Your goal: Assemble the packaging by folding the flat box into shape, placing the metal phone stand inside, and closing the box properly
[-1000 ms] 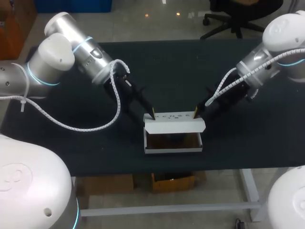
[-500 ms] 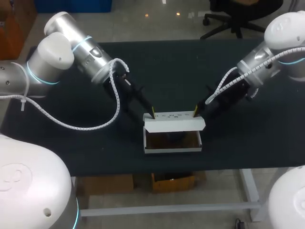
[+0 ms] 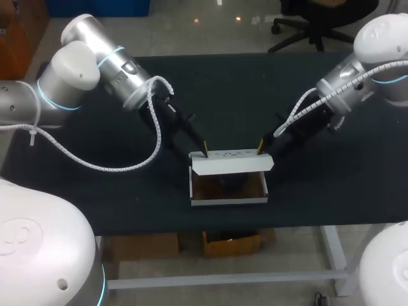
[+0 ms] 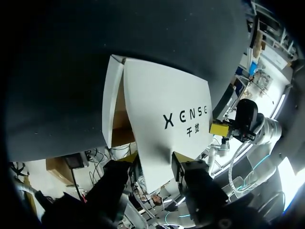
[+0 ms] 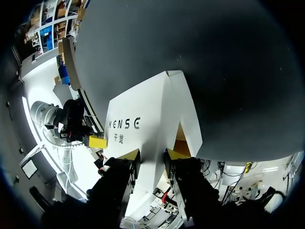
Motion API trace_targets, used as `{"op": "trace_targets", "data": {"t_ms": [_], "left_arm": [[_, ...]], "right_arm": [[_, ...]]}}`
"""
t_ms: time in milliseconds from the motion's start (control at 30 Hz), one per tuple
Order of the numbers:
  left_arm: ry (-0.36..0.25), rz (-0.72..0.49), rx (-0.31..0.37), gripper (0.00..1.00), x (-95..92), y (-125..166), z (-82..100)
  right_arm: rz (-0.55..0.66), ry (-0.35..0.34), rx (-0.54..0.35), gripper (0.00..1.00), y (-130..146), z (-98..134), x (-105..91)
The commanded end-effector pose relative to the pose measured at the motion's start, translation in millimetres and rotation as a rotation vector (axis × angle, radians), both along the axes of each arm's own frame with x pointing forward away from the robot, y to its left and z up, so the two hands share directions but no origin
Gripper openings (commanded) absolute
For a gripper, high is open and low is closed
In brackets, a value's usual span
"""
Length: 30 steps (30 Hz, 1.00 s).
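while pinched at two far corners in the head view, leans half-raised over the white box (image 3: 228,191) as its lid (image 3: 233,163); brown interior below, something dark inside, too dim to name. at the box's far left corner, left gripper (image 3: 205,152); at its far right corner, right gripper (image 3: 260,150). in the left wrist view, clamped on the lid, card touching both fingers (image 4: 189,170); dark lettering printed across the lid. in the right wrist view, likewise closed on the lid, lettering facing up.
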<state>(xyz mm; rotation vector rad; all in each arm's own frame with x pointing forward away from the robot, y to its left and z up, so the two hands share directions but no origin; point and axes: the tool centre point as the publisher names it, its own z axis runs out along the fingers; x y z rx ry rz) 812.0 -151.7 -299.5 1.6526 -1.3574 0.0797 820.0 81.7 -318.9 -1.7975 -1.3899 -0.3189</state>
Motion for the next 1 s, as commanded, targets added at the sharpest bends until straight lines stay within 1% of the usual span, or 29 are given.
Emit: {"op": "trace_targets", "data": {"t_ms": [33,633,800,1000], "left_arm": [[0.009,-0.007,0.002,0.42,5.6,-6.0,-0.1],[0.017,-0.016,0.010,0.42,9.4,-7.8,2.0],[0.018,-0.017,0.010,0.42,11.6,-8.7,2.2],[0.015,-0.024,0.008,0.42,14.9,-12.2,3.0]], "right_arm": [[0.005,0.006,0.001,0.31,5.7,0.3,2.1],[-0.004,0.006,0.015,0.31,6.1,7.3,8.4],[-0.022,0.003,0.017,0.31,5.7,7.1,8.6],[-0.049,-0.015,0.014,0.32,8.3,6.9,9.3]]}}
